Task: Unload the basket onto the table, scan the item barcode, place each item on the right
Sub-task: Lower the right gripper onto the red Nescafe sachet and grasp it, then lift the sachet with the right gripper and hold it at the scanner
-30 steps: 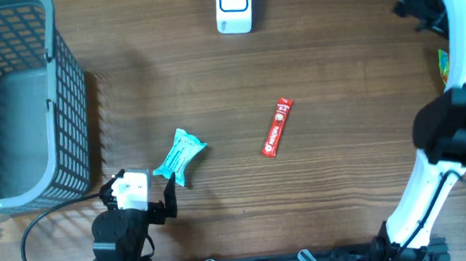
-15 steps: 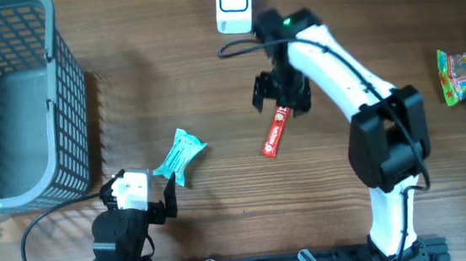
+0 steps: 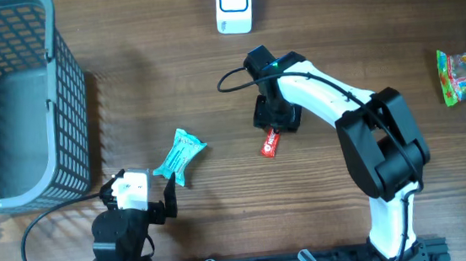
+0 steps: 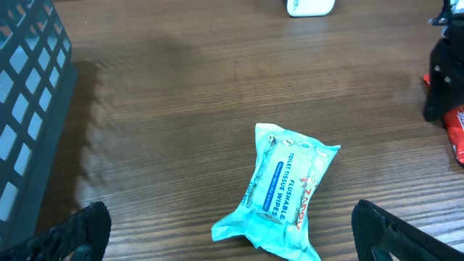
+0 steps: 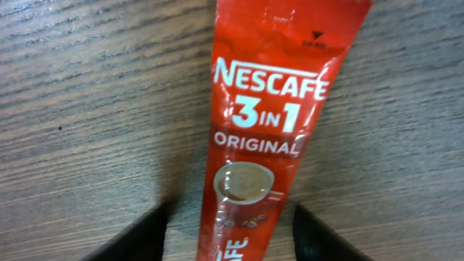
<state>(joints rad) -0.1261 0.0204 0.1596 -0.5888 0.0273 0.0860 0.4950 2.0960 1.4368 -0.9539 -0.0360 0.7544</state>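
A red Nescafe 3-in-1 sachet (image 3: 270, 147) (image 5: 264, 123) lies flat on the wooden table, printed side up; no barcode shows. My right gripper (image 3: 276, 114) (image 5: 232, 235) is down over its upper end, open, with a dark finger on each side and a gap of bare wood between each finger and the sachet. The white scanner (image 3: 233, 5) (image 4: 310, 6) stands at the table's far edge. My left gripper (image 3: 139, 192) (image 4: 232, 232) rests wide open near the front edge, holding nothing.
A teal pack of flushable wipes (image 3: 179, 157) (image 4: 286, 190) lies just ahead of the left gripper. A grey mesh basket (image 3: 71, 119) (image 4: 29, 109) fills the far left. Colourful snack packs (image 3: 464, 64) sit at the right edge.
The right arm swung in from the right edge, came down over the red sachet, and its jaws have narrowed around it. The left arm has stayed still.
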